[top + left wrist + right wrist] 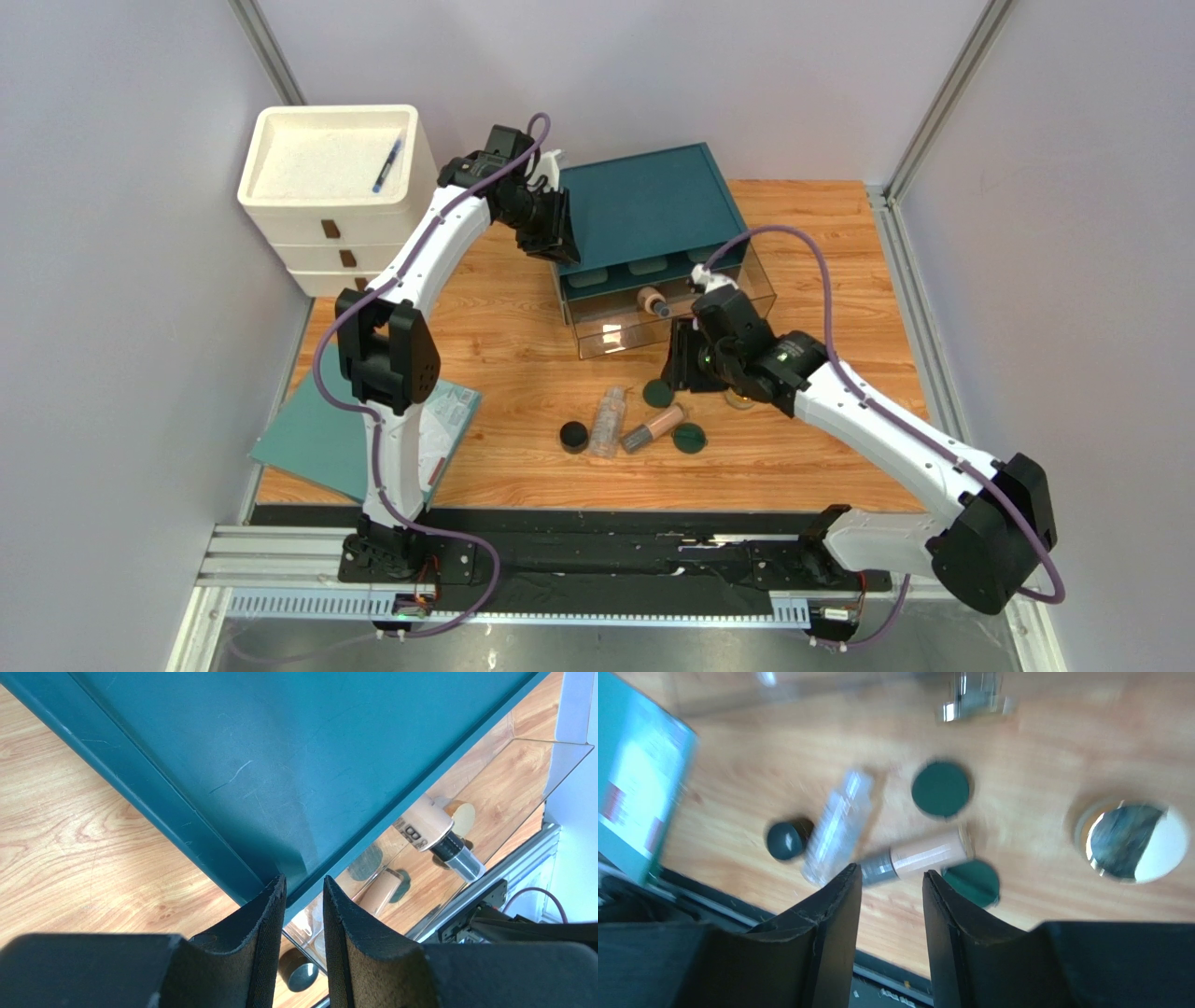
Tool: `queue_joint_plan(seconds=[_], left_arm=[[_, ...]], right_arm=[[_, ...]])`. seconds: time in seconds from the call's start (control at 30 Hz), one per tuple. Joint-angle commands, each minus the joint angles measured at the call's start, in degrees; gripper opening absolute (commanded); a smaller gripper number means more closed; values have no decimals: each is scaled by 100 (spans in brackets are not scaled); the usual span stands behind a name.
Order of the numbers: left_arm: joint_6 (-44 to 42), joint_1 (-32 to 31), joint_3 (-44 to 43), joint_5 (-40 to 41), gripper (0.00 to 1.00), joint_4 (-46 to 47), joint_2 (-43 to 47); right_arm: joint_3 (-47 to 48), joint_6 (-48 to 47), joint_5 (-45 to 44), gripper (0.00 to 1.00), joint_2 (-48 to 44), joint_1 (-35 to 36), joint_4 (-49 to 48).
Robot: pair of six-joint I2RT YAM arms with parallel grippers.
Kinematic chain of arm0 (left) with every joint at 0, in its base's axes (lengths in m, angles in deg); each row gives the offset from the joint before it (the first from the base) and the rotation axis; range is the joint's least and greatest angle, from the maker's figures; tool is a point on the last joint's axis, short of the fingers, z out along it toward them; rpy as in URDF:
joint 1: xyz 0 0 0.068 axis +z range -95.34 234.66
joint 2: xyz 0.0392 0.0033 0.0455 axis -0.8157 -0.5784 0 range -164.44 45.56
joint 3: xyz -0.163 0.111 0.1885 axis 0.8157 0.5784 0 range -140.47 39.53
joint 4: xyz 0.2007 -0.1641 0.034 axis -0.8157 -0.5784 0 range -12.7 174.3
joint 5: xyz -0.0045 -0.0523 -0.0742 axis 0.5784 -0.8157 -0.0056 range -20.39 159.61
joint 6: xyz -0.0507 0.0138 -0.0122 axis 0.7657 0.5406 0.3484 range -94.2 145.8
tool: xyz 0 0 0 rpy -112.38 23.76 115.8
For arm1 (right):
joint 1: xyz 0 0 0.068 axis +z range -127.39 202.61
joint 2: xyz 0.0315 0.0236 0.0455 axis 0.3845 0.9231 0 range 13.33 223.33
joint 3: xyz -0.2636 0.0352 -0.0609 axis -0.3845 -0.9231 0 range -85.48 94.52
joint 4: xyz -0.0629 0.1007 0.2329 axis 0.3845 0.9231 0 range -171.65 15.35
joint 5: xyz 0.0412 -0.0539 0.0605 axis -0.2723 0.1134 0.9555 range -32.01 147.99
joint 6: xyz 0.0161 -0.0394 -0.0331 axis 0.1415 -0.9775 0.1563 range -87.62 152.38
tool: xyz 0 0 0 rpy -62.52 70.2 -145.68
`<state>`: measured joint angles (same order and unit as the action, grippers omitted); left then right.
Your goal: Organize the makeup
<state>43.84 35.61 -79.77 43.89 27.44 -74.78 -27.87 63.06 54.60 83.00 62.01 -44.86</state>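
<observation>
From above, my left claw [550, 231] sat at the front-left corner of the teal organiser [645, 196]. My right claw [686, 359] hung in front of the clear drawer [624, 333], much the nearer arm to the loose makeup. I counted one black jar [574, 437], one clear bottle [609, 420], two green discs [655, 395], one compact [735, 402] and two tubes. The tan tube [654, 427] lay on the table and the second tube [652, 300] in the drawer.

Through my left wrist, my fingers [270, 917] stood narrowly apart about the organiser's corner lip. I could not tell whether they pinched it.

Through my right wrist, my jaws were spread and held nothing. The tan tube lay just beyond the gap, dark cap to the left. Its long axis ran across the view, in line with my two fingers, so I judged a wrist turn was needed before closing across it.
</observation>
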Motion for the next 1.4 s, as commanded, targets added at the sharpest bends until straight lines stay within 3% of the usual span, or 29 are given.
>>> queue_joint_plan(seconds=[0.0,0.43,0.77,1.37], left_arm=[[-380,77,215,638,35,-1073,-175],[-380,77,531,594,34,-941,-104],[-433,77,768,620,34,-897,36],[-407,77,830,559,34,-835,98]], right_arm=[[-398,439,252,43,-24,305,65],[-1418,2985,-55,51,249,508,-541],[-1375,3682,-179,53,987,490,-937],[-1454,3964,-311,55,1470,446,-1140]])
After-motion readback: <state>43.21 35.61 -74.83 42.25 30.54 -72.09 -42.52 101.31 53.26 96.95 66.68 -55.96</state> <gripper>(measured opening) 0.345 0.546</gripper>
